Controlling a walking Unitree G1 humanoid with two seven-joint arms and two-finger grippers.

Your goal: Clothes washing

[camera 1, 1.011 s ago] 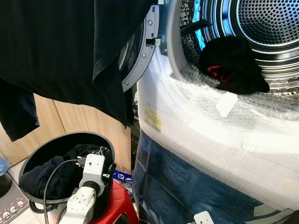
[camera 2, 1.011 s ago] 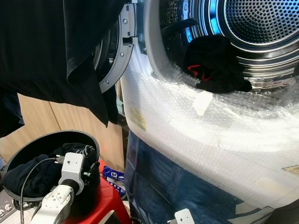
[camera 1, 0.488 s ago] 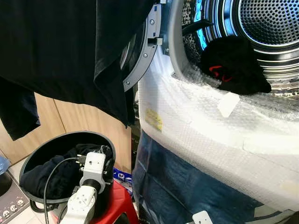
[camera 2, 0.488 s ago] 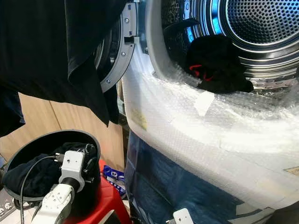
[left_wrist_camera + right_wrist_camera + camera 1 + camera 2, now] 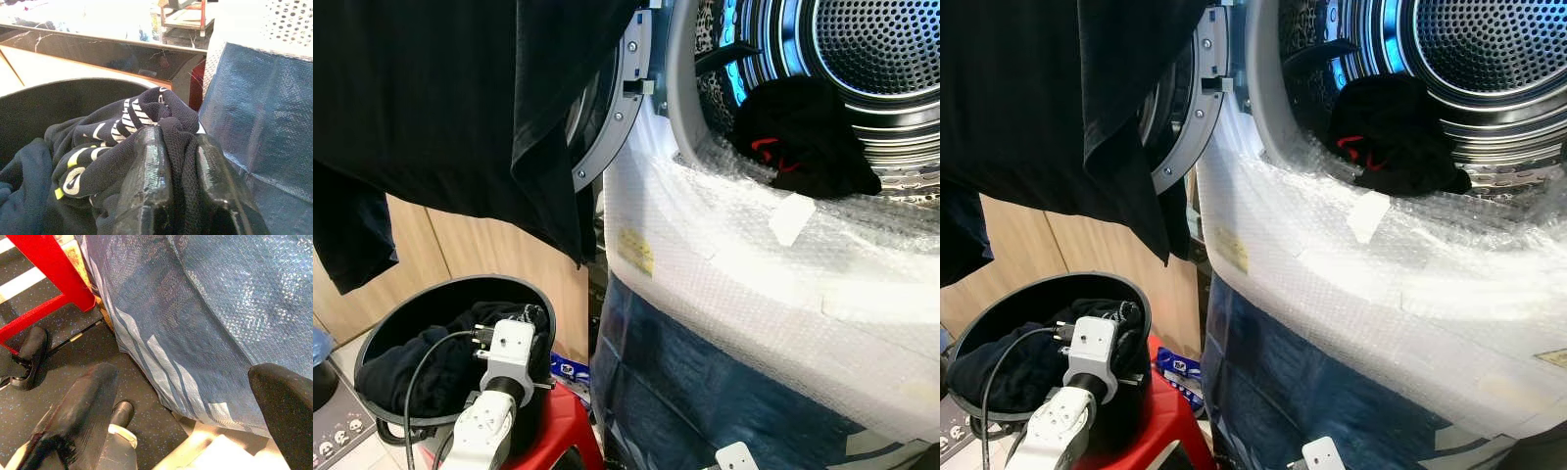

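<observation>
Dark garment [image 5: 146,127] pinched between left gripper [image 5: 183,171] jaws, seemingly inside basket [image 5: 382,328]; right gripper [image 5: 186,421] jaws agape, empty

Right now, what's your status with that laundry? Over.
Left claw shut on dark striped mesh garment in round black bucket. Right claw open, idle by floor. Black-and-red garment already in drum. Hanging black cloth drapes the washer door.

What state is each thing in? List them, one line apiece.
Washer door: swung open.
Drum: lit, holding a black garment with red print.
Black basket: holding dark clothes.
Left gripper: in the basket, jaws shut on a dark striped garment.
Right gripper: hanging low by the blue wrap, jaws open, empty.
Hanging black cloth: draped over the door.
</observation>
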